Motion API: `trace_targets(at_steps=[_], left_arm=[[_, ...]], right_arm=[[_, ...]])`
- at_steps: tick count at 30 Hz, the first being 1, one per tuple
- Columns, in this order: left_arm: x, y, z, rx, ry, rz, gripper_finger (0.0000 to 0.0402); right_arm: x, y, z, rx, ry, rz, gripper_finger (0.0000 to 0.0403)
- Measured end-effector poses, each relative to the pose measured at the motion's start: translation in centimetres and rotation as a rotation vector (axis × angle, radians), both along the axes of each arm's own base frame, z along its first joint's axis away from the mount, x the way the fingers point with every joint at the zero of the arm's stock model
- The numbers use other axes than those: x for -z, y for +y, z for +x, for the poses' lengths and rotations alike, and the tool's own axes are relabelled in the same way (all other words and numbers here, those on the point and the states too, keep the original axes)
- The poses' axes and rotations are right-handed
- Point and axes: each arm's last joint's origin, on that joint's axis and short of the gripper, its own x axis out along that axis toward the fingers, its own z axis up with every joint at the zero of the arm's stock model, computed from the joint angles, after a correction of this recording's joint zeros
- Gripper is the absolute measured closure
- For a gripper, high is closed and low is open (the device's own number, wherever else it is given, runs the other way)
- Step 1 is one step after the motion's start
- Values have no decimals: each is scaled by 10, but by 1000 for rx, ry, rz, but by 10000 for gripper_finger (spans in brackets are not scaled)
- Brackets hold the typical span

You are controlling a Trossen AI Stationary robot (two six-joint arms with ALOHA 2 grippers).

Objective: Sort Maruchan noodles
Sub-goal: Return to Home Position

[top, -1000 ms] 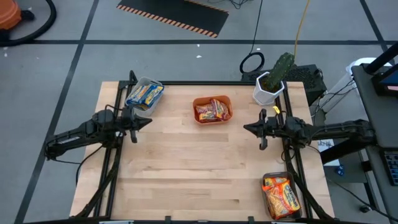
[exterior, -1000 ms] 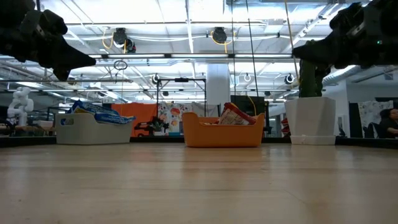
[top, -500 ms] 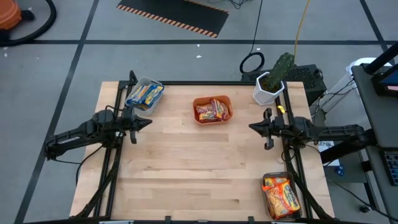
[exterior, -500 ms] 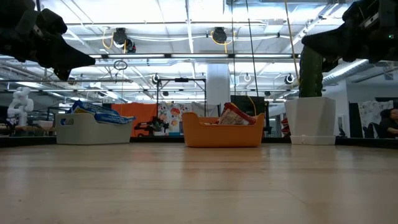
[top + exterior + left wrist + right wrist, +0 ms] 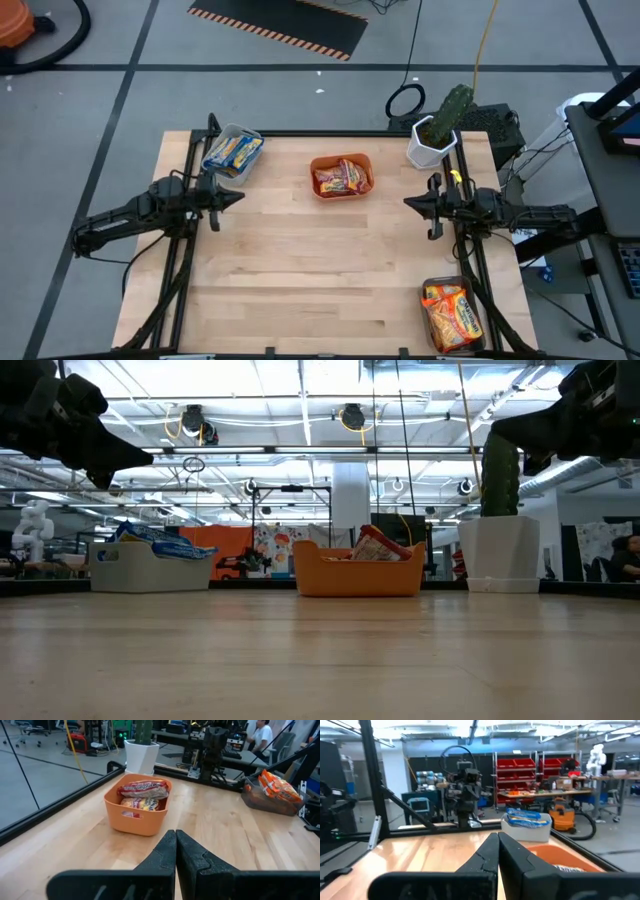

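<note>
Maruchan noodle packets lie in three bins. Silver-red and yellow ones fill the orange bin (image 5: pixel 341 176) (image 5: pixel 136 805) at the table's far middle. Blue-yellow ones sit in the grey bin (image 5: pixel 232 152) (image 5: pixel 526 824) at the far left corner. Orange ones rest in the clear bin (image 5: pixel 452 314) (image 5: pixel 270 790) at the near right corner. My left gripper (image 5: pixel 240 194) (image 5: pixel 175 851) hovers shut above the left side. My right gripper (image 5: pixel 406 204) (image 5: pixel 498 851) hovers shut above the right side. Neither holds anything.
A white pot with a green cactus (image 5: pixel 438 132) (image 5: pixel 503 530) stands at the table's far right corner. Bare wood (image 5: pixel 320 270) spreads across the middle and near part of the table. A black frame (image 5: pixel 330 133) runs along the edges.
My right gripper has drawn back toward the table's right edge by a short way, staying shut and level. The left arm and the bins have kept still.
</note>
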Motion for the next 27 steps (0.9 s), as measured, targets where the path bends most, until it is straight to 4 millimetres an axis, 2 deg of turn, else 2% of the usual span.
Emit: trace_targets(at_steps=[14,20,27], left_arm=[[1,0,0,13,14,3,401],[1,-1,0,42,16,31,401],[1,-1,3,56,-33,68,401]], right_arm=[[4,1,1,-21,36,13,403],[4,-2,0,88,47,-7,403],[4,-3,0,92,54,-37,403]])
